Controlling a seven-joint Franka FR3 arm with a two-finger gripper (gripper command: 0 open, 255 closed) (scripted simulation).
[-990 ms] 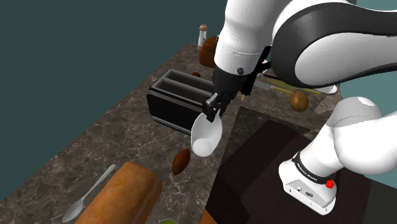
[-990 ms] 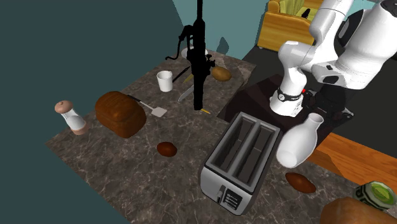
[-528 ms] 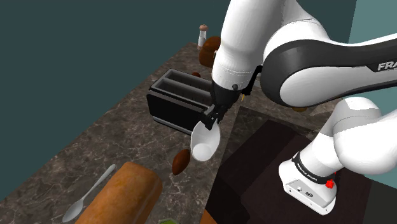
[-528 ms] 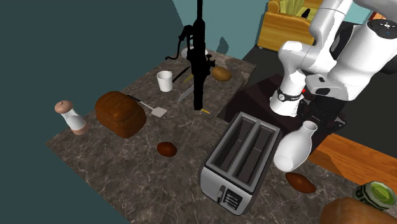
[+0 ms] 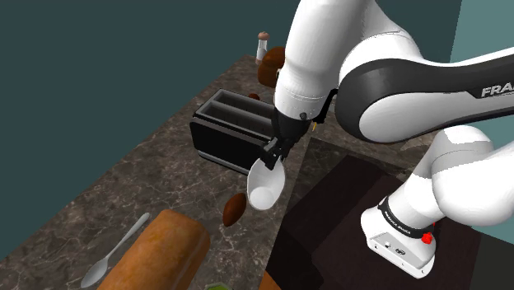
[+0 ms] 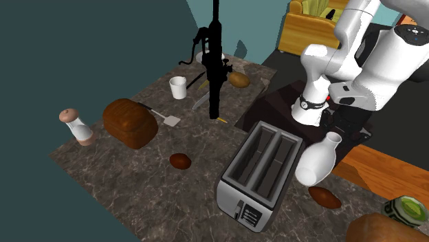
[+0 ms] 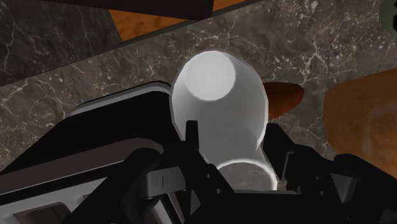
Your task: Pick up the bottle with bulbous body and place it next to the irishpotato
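A white bottle with a bulbous body [image 5: 265, 183] hangs tilted, base down, just above the marbled counter. My gripper [image 5: 274, 153] is shut on its neck. In the second exterior view the bottle [image 6: 315, 160] hangs beside the toaster [image 6: 261, 172], with the gripper [image 6: 335, 130] above it. A reddish-brown oval potato [image 5: 234, 209] lies on the counter just beside and below the bottle's base, also seen as the potato [image 6: 324, 196]. In the wrist view the black fingers [image 7: 191, 137] clasp the bottle [image 7: 216, 95], and the potato [image 7: 284, 98] peeks out behind it.
The black toaster [image 5: 226, 128] stands close to the bottle. A long bread loaf [image 5: 161, 251] and a spoon [image 5: 115, 251] lie toward the near counter end. My dark stand [image 5: 346, 214] borders the counter. A second brown oval [image 6: 180, 161], a dark loaf [image 6: 129, 122], a shaker [image 6: 75, 126] and a cup [image 6: 179, 87] lie farther off.
The gripper has come down with the bottle, bringing it lower and closer to the reddish-brown potato and the toaster's side. Over the last half second it barely moved.
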